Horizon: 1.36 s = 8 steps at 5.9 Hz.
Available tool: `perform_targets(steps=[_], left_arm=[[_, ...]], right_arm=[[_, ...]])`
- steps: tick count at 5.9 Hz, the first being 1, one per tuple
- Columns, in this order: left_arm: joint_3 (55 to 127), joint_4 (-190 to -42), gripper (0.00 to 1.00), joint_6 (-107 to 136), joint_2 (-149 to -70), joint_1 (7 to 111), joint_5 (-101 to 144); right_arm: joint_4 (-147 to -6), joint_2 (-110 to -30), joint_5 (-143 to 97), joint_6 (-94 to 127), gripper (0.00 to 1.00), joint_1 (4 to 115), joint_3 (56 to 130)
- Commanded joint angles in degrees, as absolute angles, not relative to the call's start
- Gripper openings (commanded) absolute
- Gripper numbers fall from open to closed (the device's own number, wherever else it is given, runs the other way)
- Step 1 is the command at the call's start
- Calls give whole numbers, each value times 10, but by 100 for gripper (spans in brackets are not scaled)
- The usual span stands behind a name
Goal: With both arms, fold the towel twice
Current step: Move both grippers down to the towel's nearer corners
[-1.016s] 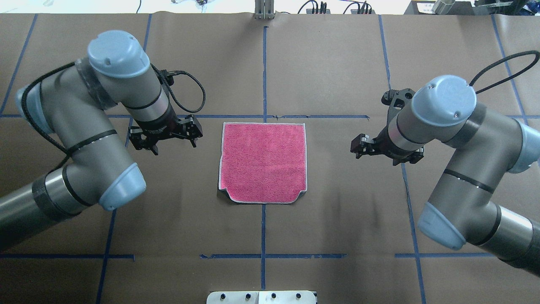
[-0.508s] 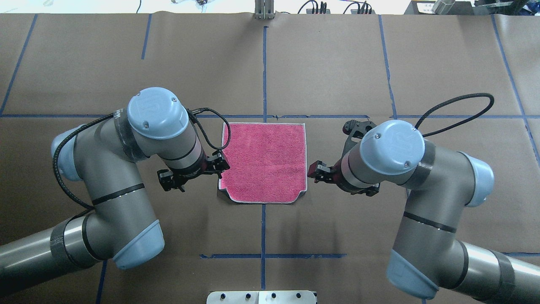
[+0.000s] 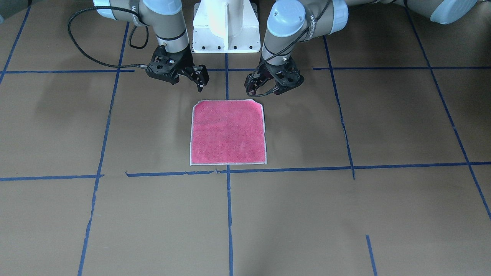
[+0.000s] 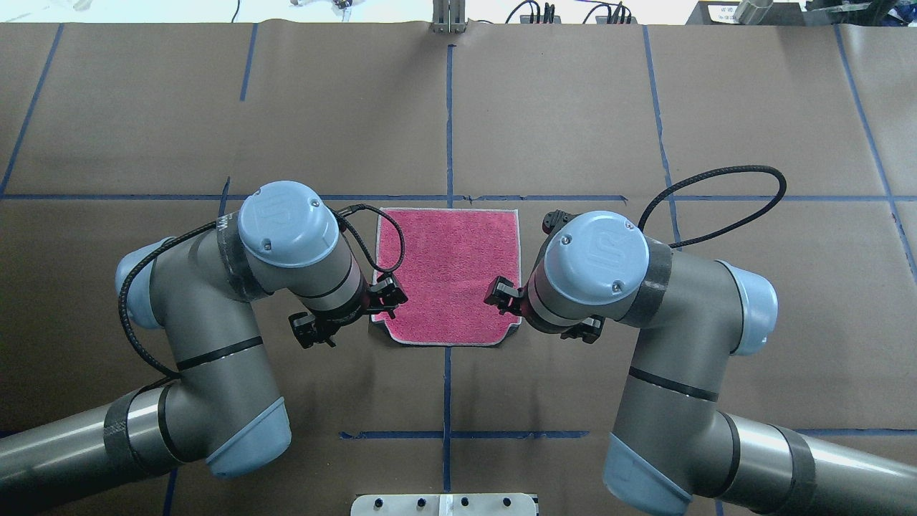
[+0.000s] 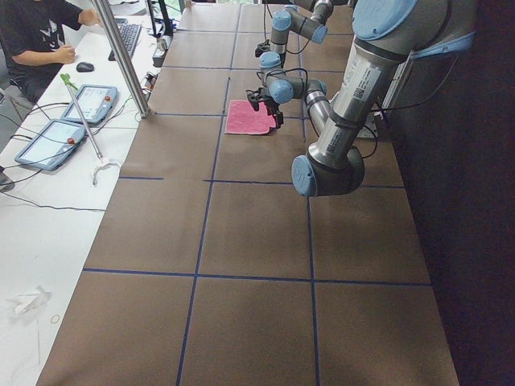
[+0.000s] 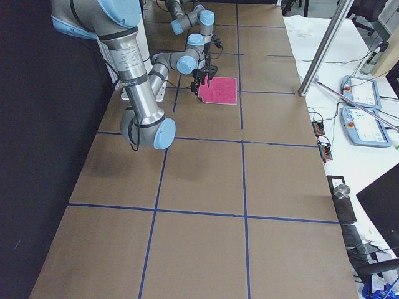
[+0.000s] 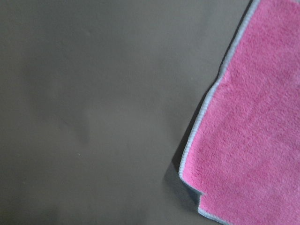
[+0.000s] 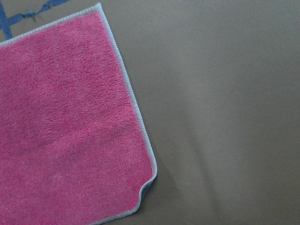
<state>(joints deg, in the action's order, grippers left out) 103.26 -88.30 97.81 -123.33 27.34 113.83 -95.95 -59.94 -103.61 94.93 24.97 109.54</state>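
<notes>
The towel (image 4: 448, 276) lies flat on the brown table, pink-red side up, with a pale stitched edge; it also shows in the front view (image 3: 228, 132). Its two corners on the robot's side are tucked under, which leaves notches. My left gripper (image 4: 387, 297) hovers at the near left corner and looks open and empty; it also shows in the front view (image 3: 256, 86). My right gripper (image 4: 501, 295) hovers at the near right corner, open and empty, and shows in the front view (image 3: 199, 78). The wrist views show the towel's corners (image 7: 248, 140) (image 8: 65, 131) but no fingers.
Blue tape lines (image 4: 448, 122) divide the brown paper table cover. The white pedestal base (image 3: 226, 34) stands just behind the towel. A metal plate (image 4: 444, 505) sits at the table's near edge. An operator's desk with tablets (image 5: 72, 121) and a metal post (image 5: 121, 56) lie beyond the far side.
Both arms have swung inward and toward the robot's side, bringing the grippers from beside the towel to its two near corners. The towel has not moved.
</notes>
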Motion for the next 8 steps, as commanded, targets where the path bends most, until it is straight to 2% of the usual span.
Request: perform_targets(steps=[1,3,5,8], left_arm=[[1005,-909,100,1001,-1242,272,1137],[976,-909,100,1029,-1263,271,1124],[967,-911,100,1022,-1259,272,1104],[959,-950,100,1022,-1237,265,1103]], right_arm=[[-960,-584,-1044,947,100,279,1058],[-956,-562,-1054,954,100,290,1015],[-881,-558,-1068,959,100,293,963],[-877,-581,-1088,965,100,275,973]])
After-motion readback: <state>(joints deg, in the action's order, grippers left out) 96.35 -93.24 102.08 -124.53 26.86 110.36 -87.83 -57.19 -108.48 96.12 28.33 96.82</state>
